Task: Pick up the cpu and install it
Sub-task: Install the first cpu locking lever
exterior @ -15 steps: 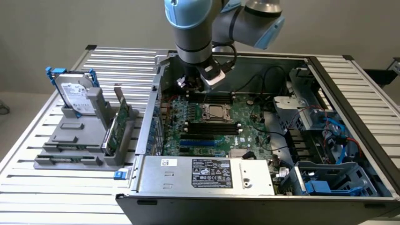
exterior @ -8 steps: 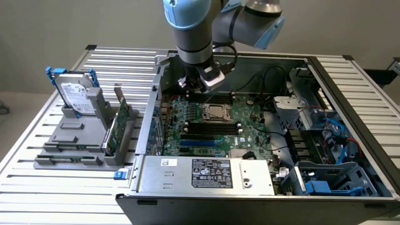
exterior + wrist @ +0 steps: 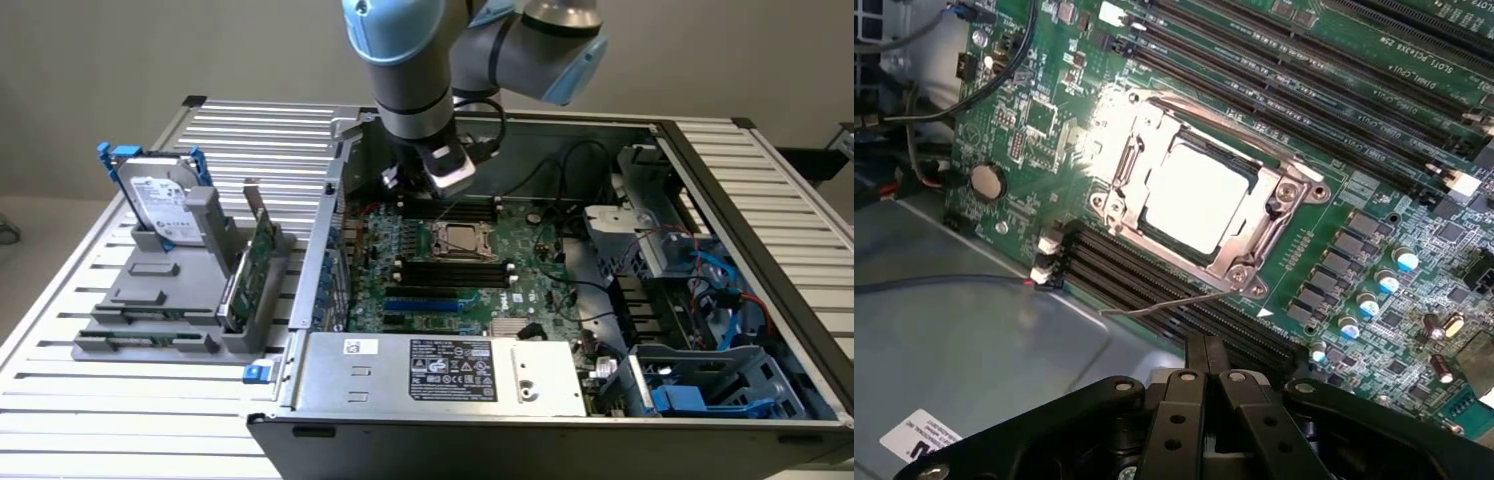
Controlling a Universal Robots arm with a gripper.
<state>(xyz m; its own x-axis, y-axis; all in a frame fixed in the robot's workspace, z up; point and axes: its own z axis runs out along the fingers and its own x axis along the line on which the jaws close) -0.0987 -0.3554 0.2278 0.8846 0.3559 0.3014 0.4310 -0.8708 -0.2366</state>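
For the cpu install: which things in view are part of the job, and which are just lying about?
Part of the job: cpu, lying in its socket; socket frame; motherboard; gripper, shut and empty, over the motherboard.
Lying about: hard drive and green circuit card, both standing in the grey rack outside the case; power supply.

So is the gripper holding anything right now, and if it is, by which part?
Nothing is held. The gripper is shut, with nothing between its fingers. The cpu lies in the socket, apart from the gripper.
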